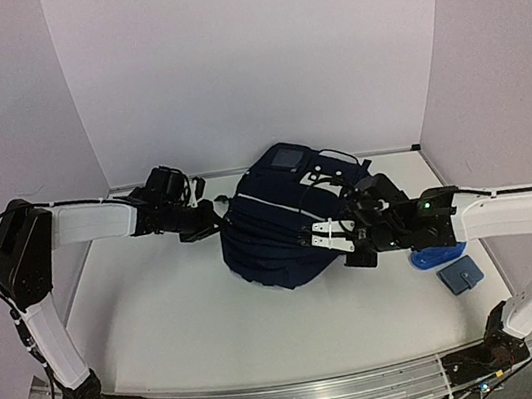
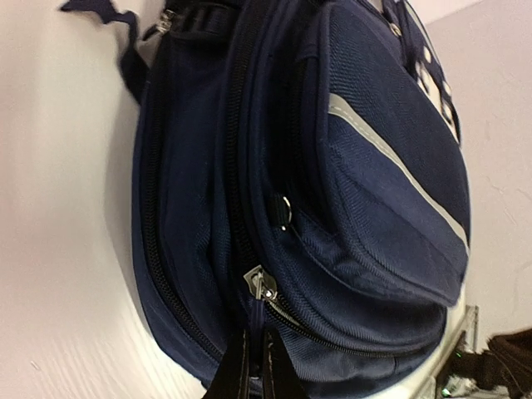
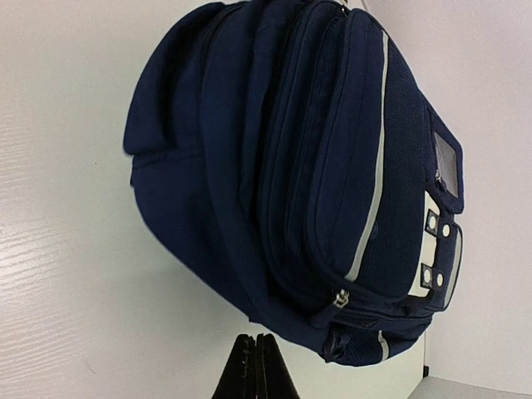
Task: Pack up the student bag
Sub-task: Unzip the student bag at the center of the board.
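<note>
The student bag (image 1: 279,218) is a navy backpack with white stripes, lying on its side mid-table. My left gripper (image 1: 210,218) is at its left edge. In the left wrist view the bag (image 2: 374,166) fills the middle of the frame. A silver zipper slider (image 2: 263,285) sits just above my left gripper (image 2: 256,370), which is shut on the dark pull tab (image 2: 258,332) hanging from the slider. My right gripper (image 1: 358,248) is at the bag's right side. In the right wrist view it (image 3: 256,353) is shut and empty, a short gap below the bag (image 3: 291,166).
A bright blue object (image 1: 435,257) and a small blue pouch (image 1: 460,275) lie on the table right of the bag, under the right arm. White walls close in the back and sides. A metal rail (image 1: 297,397) runs along the near edge.
</note>
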Controlling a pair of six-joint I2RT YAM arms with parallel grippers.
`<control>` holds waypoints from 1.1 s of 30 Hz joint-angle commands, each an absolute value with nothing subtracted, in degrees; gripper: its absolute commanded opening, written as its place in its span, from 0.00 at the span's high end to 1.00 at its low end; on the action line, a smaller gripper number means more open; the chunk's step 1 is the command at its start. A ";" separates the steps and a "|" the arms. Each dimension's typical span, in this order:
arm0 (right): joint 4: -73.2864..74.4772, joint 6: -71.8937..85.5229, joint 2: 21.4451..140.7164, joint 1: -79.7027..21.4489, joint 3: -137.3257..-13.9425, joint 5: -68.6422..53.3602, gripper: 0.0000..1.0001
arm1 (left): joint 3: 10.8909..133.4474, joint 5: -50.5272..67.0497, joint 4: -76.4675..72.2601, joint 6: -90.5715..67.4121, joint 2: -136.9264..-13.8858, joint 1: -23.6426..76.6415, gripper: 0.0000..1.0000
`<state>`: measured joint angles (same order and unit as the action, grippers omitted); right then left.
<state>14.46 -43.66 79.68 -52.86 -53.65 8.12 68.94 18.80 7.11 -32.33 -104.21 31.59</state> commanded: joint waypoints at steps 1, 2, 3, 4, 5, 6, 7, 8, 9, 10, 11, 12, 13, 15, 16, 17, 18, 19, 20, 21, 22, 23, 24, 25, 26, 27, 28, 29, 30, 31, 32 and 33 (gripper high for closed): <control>16.21 -43.69 78.45 -52.82 -53.68 8.74 1.00 | 75.10 15.31 6.22 -26.29 -107.02 30.76 1.00; 16.43 -42.77 78.83 -52.79 -54.56 8.90 1.00 | 74.87 17.31 5.46 -25.98 -106.60 30.76 1.00; 16.71 -41.64 79.34 -52.78 -55.62 9.10 0.99 | 74.27 19.43 4.46 -25.83 -105.86 30.80 1.00; 16.97 -40.36 79.98 -52.81 -56.81 9.23 0.95 | 73.21 21.54 3.31 -25.95 -104.69 30.87 1.00; 17.10 -39.36 80.51 -52.82 -57.83 9.22 0.89 | 72.09 23.31 2.15 -26.18 -103.57 30.98 1.00; 17.19 -38.35 81.12 -52.82 -58.93 8.90 0.80 | 70.43 24.69 1.47 -26.45 -101.71 31.22 1.00; 17.26 -37.46 81.81 -52.82 -60.03 8.46 0.72 | 68.84 26.17 0.84 -26.75 -99.98 31.48 1.00; 17.30 -36.82 82.65 -52.81 -61.17 7.78 0.67 | 67.38 27.69 0.38 -27.12 -98.46 31.81 1.00; 17.31 -36.13 83.45 -52.77 -62.48 7.13 0.63 | 65.88 28.75 0.23 -27.54 -96.76 32.24 1.00; 17.41 -35.35 84.29 -52.80 -63.89 6.53 0.61 | 64.56 29.39 0.25 -27.96 -95.07 32.83 1.00; 17.55 -34.87 85.41 -52.82 -65.45 5.64 0.59 | 63.43 30.15 0.24 -28.30 -93.89 33.41 1.00; 17.85 -34.48 86.63 -52.82 -66.96 4.61 0.58 | 62.54 30.65 0.24 -28.64 -92.33 34.06 1.00; 18.20 -34.09 87.85 -52.81 -68.44 3.59 0.56 | 61.74 31.01 0.26 -29.00 -90.59 34.74 1.00; 18.95 -33.57 90.45 -52.87 -71.07 1.59 0.54 | 60.72 31.34 0.23 -30.05 -87.95 35.84 1.00; 19.40 -33.33 91.41 -52.87 -72.38 0.82 0.53 | 60.44 31.26 0.24 -30.58 -86.84 36.29 1.00; 19.76 -32.94 92.27 -52.90 -73.53 -0.10 0.52 | 60.40 31.04 0.26 -30.90 -85.92 36.64 1.00; 20.04 -32.54 92.96 -53.05 -74.45 -1.29 0.51 | 60.49 30.87 0.26 -31.06 -85.17 36.90 1.00; 20.36 -32.31 93.40 -53.30 -75.30 -2.34 0.51 | 60.62 30.80 0.26 -31.20 -84.70 37.12 1.00; 20.58 -32.21 93.88 -53.69 -75.79 -2.74 0.50 | 60.76 30.79 0.26 -31.28 -84.39 37.23 1.00; 20.67 -32.24 94.25 -54.10 -76.14 -2.79 0.49 | 60.91 30.84 0.24 -31.32 -84.25 37.32 1.00; 20.79 -32.47 94.65 -54.63 -76.43 -2.65 0.49 | 61.08 30.97 0.25 -31.36 -84.32 37.38 1.00; 20.87 -32.80 94.94 -54.98 -76.49 -2.36 0.49 | 61.27 31.13 0.26 -31.37 -84.45 37.46 1.00; 20.88 -33.18 95.19 -55.41 -76.46 -1.89 0.49 | 61.42 31.25 0.26 -31.37 -84.58 37.56 1.00; 20.90 -33.62 95.54 -55.72 -76.39 -1.28 0.49 | 61.57 31.40 0.26 -31.37 -84.74 37.65 1.00; 20.91 -34.02 95.79 -55.98 -76.28 -0.79 0.49 | 61.64 31.45 0.26 -31.37 -84.92 37.73 1.00; 20.92 -34.45 96.04 -56.23 -76.13 -0.35 0.49 | 61.69 31.49 0.26 -31.36 -85.07 37.79 1.00; 20.91 -34.97 96.26 -56.44 -75.89 -0.11 0.49 | 61.70 31.51 0.26 -31.31 -85.13 37.79 1.00; 20.87 -35.57 96.60 -56.61 -75.67 0.72 0.49 | 61.70 31.52 0.26 -31.29 -85.21 37.76 1.00; 20.76 -36.16 97.07 -56.73 -75.57 1.89 0.49 | 61.63 31.54 0.26 -31.34 -85.25 37.78 1.00; 20.60 -36.52 97.65 -56.77 -75.63 2.95 0.50 | 61.53 31.49 0.26 -31.41 -85.31 37.79 1.00; 20.29 -36.93 98.22 -56.80 -75.66 4.16 0.51 | 61.45 31.41 0.26 -31.45 -85.35 37.79 1.00; 19.78 -37.31 98.74 -56.82 -75.63 5.46 0.53 | 61.38 31.34 0.26 -31.48 -85.35 37.79 1.00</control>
